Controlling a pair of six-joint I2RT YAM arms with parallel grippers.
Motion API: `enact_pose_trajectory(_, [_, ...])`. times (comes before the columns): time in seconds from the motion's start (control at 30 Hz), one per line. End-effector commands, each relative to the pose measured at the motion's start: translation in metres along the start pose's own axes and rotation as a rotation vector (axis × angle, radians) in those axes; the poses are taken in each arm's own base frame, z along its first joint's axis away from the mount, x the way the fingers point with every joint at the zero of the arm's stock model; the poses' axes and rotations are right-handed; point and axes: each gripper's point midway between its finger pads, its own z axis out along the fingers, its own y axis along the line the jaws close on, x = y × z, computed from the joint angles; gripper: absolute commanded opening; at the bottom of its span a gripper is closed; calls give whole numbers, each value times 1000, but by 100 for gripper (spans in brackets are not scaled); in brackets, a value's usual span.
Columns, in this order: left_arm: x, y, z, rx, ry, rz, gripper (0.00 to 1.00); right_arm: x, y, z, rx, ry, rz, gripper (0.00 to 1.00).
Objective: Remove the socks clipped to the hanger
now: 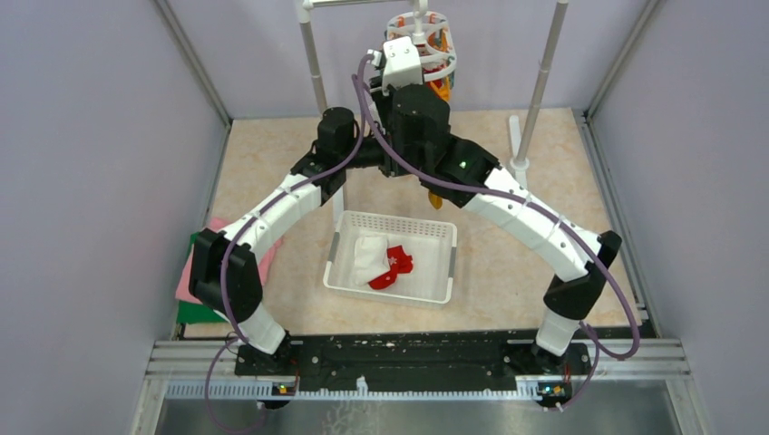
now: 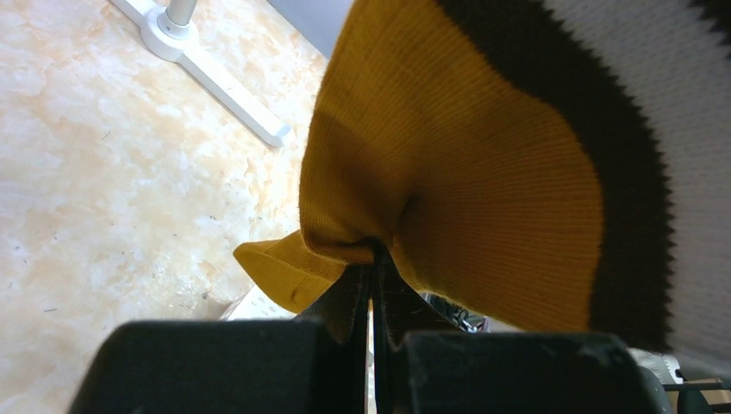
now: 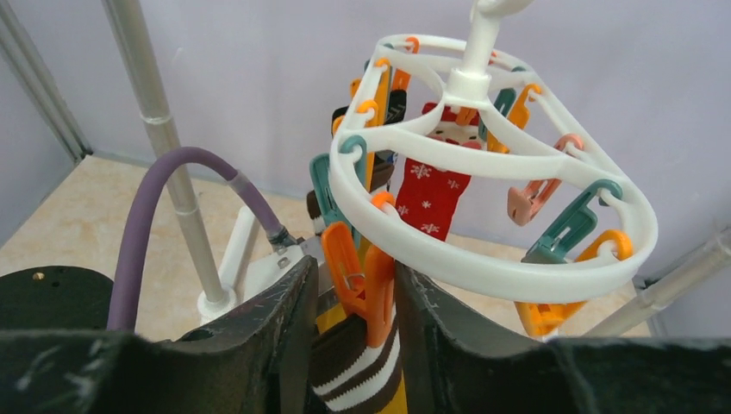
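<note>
White plastic mesh forms the basket (image 1: 399, 218) on the mottled beige tabletop (image 1: 508, 272). In it lie a soft white sock (image 1: 367, 254) and, just right of it and touching, a red snowflake sock (image 1: 392, 267). A folded pink and green cloth (image 1: 189, 281) sits at the left edge.

Farther back, the left end effector (image 2: 372, 259) is clenched on the mustard sock (image 2: 465, 198). Its black fingers pinch a bunched fold of the ribbed knit, which fans out above them, with a dark band and then a white band at the right.

Above it, the right end effector (image 3: 355, 272) has its jaws parted on either side of an orange clip (image 3: 345, 259). Whether they press it cannot be told. A banded cuff (image 3: 353, 366) in brown, white and mustard reaches up to that clip.

The clip dangles from the near rim of the hanger (image 3: 483, 259), a glossy white oval ring with orange, teal and pink pegs. A second red snowflake-patterned sock (image 3: 428, 194) is pegged at its far side. A grey rack pole (image 3: 164, 147) stands to the left.
</note>
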Motion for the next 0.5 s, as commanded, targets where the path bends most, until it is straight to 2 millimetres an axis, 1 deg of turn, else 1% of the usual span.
enact_pose_trajectory(0.0, [-9, -19, -6, 20, -36, 45, 0, -24, -17, -12, 43, -63, 56, 35])
enact_pose_trajectory(0.27, [-6, -17, -12, -6, -31, 55, 0, -39, -31, -26, 26, -113, 134, 19])
enact_pose_trajectory(0.37, [-8, -12, -16, -28, -36, 69, 0, -43, -36, -32, -1, -117, 172, 13])
enact_pose_trajectory(0.47, [-10, -9, -19, -39, -39, 77, 0, -46, -44, -32, -56, -116, 243, 7])
